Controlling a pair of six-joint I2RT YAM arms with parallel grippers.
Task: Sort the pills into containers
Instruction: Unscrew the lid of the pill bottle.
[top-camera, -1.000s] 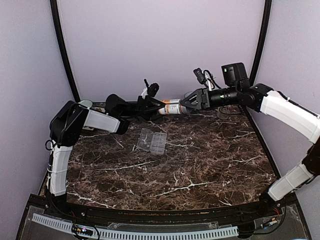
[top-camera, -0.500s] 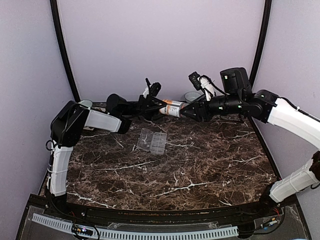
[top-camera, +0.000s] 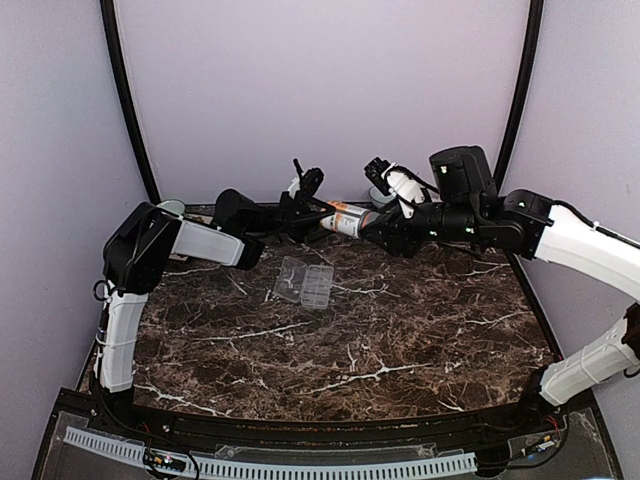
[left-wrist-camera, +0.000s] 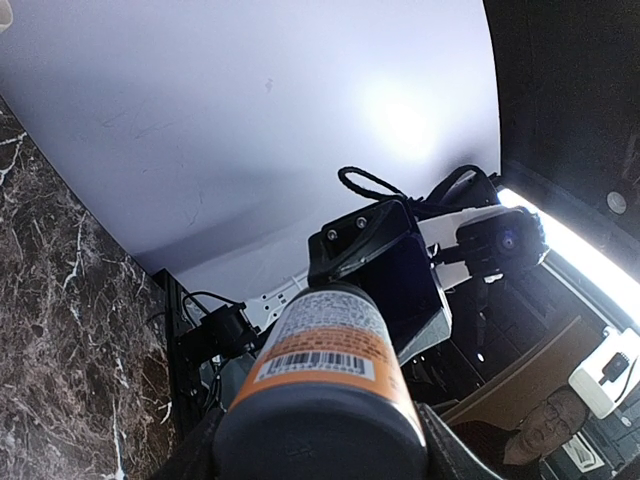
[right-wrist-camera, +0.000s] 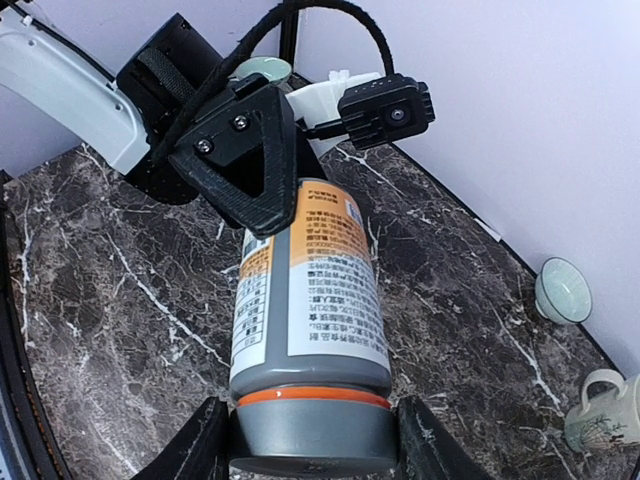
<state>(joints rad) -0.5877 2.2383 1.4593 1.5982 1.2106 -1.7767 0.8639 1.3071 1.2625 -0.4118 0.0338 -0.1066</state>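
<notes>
The grey-capped bottle (top-camera: 347, 217) with the white-and-orange label hangs sideways in the air at the back of the table, held from both ends. My left gripper (top-camera: 320, 213) is shut on its base end (left-wrist-camera: 325, 425). My right gripper (top-camera: 374, 224) is shut on its grey cap (right-wrist-camera: 312, 432), with fingers (right-wrist-camera: 190, 450) on both sides of it. In the right wrist view, the left gripper's black finger (right-wrist-camera: 245, 150) lies across the far end of the bottle (right-wrist-camera: 310, 280). The clear organizer box (top-camera: 304, 282) lies open on the marble, below the bottle. No pills are visible.
A cream mug (right-wrist-camera: 605, 412) and a pale green cup (right-wrist-camera: 563, 290) stand by the back wall on the right. Another pale cup (top-camera: 170, 208) sits at the back left. The dark marble table (top-camera: 400, 340) is walled on three sides.
My right arm has rolled its wrist while gripping the cap. The bottle stays between both grippers, now tilted slightly. The left arm has barely moved.
</notes>
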